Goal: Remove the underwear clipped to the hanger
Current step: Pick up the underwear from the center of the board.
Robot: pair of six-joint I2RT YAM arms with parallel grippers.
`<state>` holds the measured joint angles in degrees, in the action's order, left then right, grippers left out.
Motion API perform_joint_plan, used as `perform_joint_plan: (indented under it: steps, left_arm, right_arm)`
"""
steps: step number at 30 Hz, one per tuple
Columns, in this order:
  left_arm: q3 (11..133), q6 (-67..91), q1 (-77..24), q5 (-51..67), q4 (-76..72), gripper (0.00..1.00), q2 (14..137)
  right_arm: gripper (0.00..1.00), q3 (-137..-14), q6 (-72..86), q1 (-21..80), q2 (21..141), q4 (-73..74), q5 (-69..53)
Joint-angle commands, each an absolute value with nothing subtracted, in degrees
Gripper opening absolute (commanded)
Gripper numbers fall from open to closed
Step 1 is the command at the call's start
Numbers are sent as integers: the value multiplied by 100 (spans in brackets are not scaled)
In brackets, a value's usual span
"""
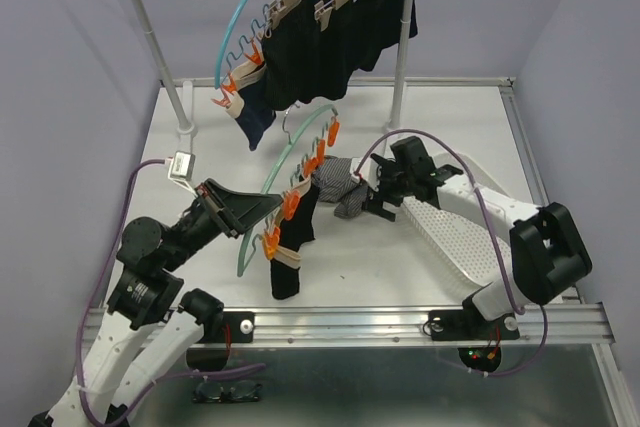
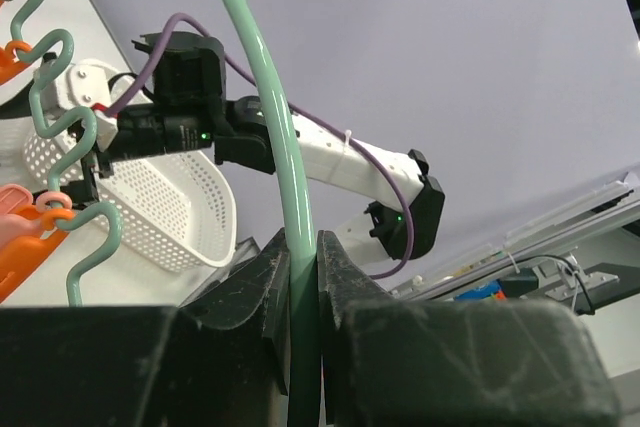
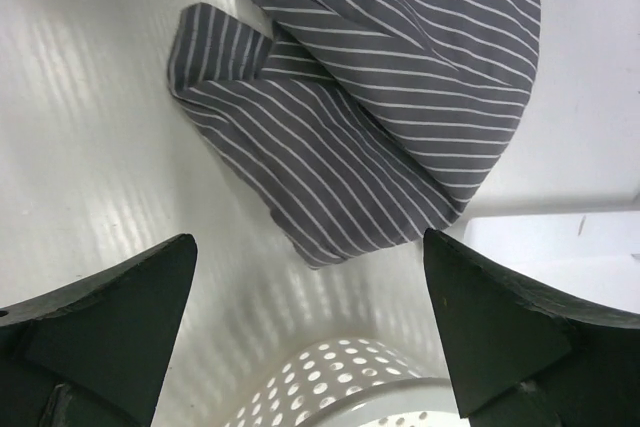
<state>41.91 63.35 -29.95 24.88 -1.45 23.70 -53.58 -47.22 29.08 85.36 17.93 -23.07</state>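
Midway through the job: the left gripper (image 2: 302, 265) is clamped tight on the rod of the mint-green hanger (image 2: 283, 147), holding it tilted above the table (image 1: 450, 127). A grey striped garment (image 3: 380, 117) lies crumpled on the table just beside the hanger's upper end and looks free of it, though no view shows whether a clip holds its far edge. Directly above that garment hangs the right gripper (image 3: 310, 245), jaws spread wide and empty. One black piece with a beige waistband (image 1: 292, 237) dangles from the orange clips (image 1: 290, 205) on the hanger's lower run and is yet to be removed. Right of the hanger sits a white perforated basket (image 1: 450, 232); behind it, more dark garments (image 1: 320, 47) hang on a rack.
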Motion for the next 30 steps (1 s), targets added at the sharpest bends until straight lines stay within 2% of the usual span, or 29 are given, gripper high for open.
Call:
perform_joint_plan:
  steps: [1, 3, 4, 12, 14, 17, 18, 20, 21, 22, 26, 30]
  left_arm:
    - [4175, 6196, -3015, 2558, -369, 0, 2040]
    - [4096, 5787, -3023, 2462, -334, 0, 1917]
    - [4087, 4574, -3015, 1808, -308, 0, 1890]
    - [4157, 4263, -3023, 1696, -9, 0, 1793]
    - [4175, 4184, -3023, 1670, -9, 0, 1784]
    - [4210, 4043, -3023, 1635, 132, 0, 1767]
    - [4227, 3999, -3023, 1635, 167, 0, 1758]
    - [4228, 3894, -3023, 1617, 184, 0, 1740]
    - [4236, 3867, -3023, 1626, 211, 0, 1723]
    - [4236, 3832, -3015, 1626, 211, 0, 1714]
    - [4228, 3692, -3023, 1687, 202, 0, 1626]
    - [4166, 3595, -3023, 1766, 150, 0, 1504]
  right_arm:
    - [100, -5800, -4948, 3050, 8701, 1196, -1741]
    - [100, -5827, -4966, 3137, 8928, 1082, -1609]
    - [100, -5836, -4966, 3164, 9017, 1029, -1574]
    - [100, -6187, -4975, 3287, 9746, 668, -1345]
    - [94, -6284, -4887, 3296, 9965, 668, -1327]
    - [73, -6407, -4703, 3296, 10072, 677, -1380]
    - [55, -6381, -4659, 3296, 10046, 668, -1449]
    - [33, -6337, -4580, 3296, 9959, 677, -1520]
    - [10, -6276, -4483, 3296, 9784, 677, -1608]
    - [1, -6249, -4422, 3296, 9669, 677, -1652]
    - [1, -6231, -4061, 3296, 8835, 957, -2056]
    - [0, -6617, -4235, 3235, 8017, 2271, -2582]
